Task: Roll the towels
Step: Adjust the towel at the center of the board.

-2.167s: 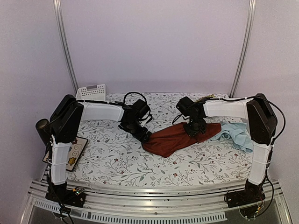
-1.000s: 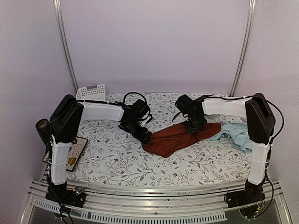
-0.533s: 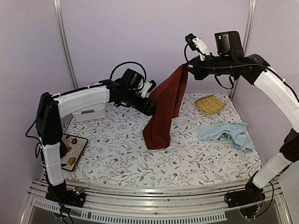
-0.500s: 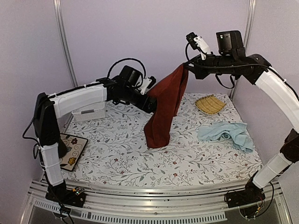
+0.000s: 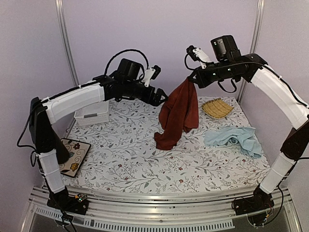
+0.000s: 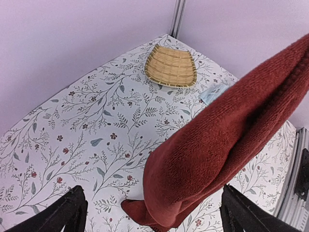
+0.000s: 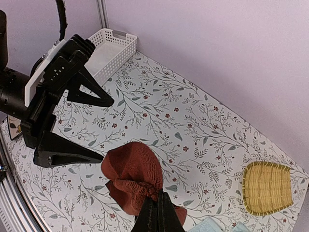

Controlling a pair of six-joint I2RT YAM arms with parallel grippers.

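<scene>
Left gripper (image 7: 107,130) let go, fingers spread; rust-red towel (image 5: 178,113) dangles bunched, pinched by right gripper (image 5: 190,77). Risk: lands crumpled, unrollable.

From the left wrist, the red towel (image 6: 227,140) hides most of the blue towel (image 6: 211,93).

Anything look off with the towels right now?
Yes. The red towel hangs bunched from the right gripper alone, its lower end heaped on the table. The left gripper is open beside it, holding nothing, so the towel is not spread. The blue towel lies crumpled at the table's right side.
</scene>
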